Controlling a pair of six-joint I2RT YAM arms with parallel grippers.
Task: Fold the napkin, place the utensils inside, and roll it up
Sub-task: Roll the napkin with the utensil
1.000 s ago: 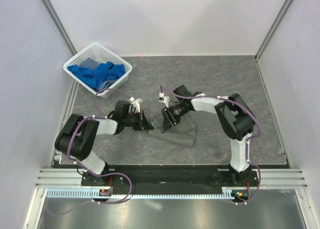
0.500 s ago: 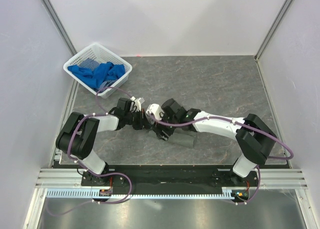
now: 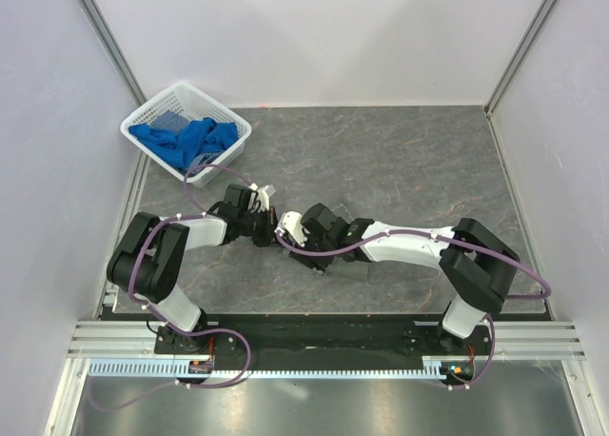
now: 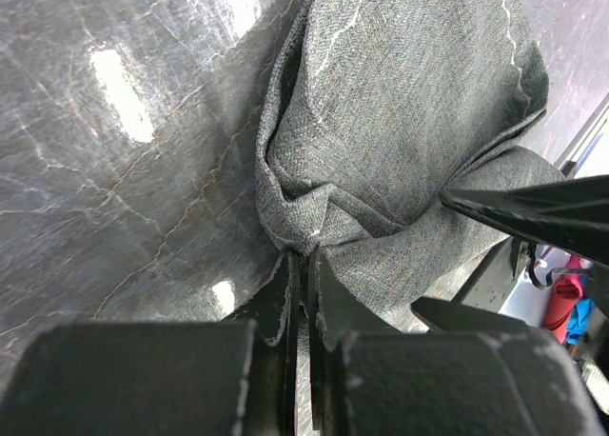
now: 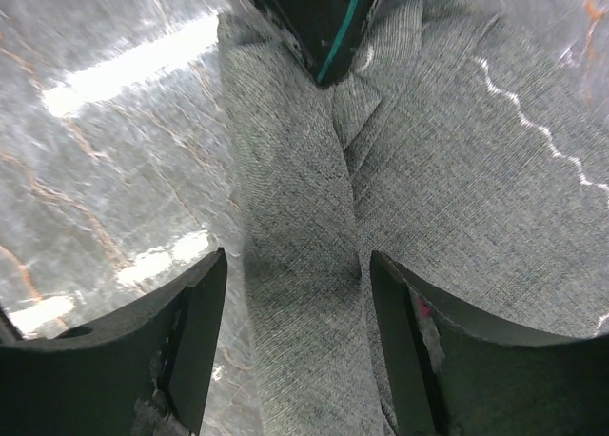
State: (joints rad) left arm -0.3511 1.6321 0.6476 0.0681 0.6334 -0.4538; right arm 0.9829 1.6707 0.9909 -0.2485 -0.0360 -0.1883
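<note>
Left wrist view: the left gripper [image 4: 303, 265], pressed together at lower centre, pinched the bunched dark grey woven napkin [image 4: 409, 122]. Right wrist view: the right gripper [image 5: 295, 284], spread, straddled its central fold. Top view: both met mid-frame. This looked like the rolling step, and next the right jaws would need to close on that fold.

Top view: the right arm [image 3: 409, 247] covers most of the napkin [image 4: 409, 122], and the cloth's outline is not traceable there.

Left wrist view: the napkin runs off the frame at 12 o'clock. The right gripper [image 4: 428, 253] fingers [image 4: 542, 212] are cut off at 3 o'clock. Whether cloth sits between the closed left gripper [image 4: 304, 257] tips is indeterminate.

Right wrist view: the left gripper's fingers are truncated at 12 o'clock.
</note>
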